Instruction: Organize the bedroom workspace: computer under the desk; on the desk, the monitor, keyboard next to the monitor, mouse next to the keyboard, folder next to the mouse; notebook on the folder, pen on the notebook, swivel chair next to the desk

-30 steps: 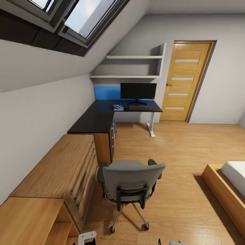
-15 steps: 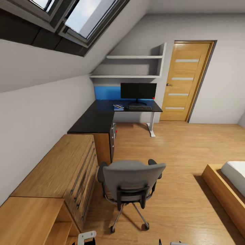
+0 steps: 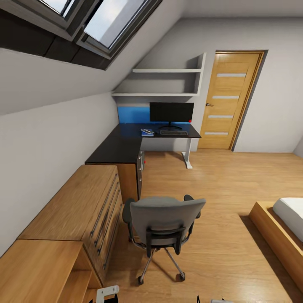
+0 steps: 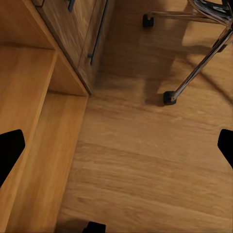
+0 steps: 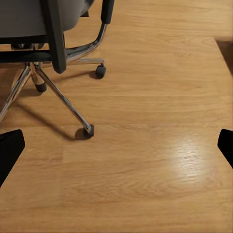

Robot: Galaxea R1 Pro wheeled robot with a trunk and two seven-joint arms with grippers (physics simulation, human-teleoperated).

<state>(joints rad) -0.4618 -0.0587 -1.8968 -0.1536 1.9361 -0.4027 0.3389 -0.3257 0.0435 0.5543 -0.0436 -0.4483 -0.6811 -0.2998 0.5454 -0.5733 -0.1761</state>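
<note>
With both arms' fingers spread wide and empty, rolling on risks bumping the grey padded swivel chair [image 3: 162, 221], standing well short of the far glossy black L-shaped desk [image 3: 126, 145], and sending it skidding off course.

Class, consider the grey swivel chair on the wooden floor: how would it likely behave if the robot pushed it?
The swivel chair would probably roll easily, given castors on smooth floor. Its seat may swivel. Pushed high on the backrest, it might tip slightly.

Head high; wrists floorward, sharing swivel chair [image 3: 162, 223]
</note>
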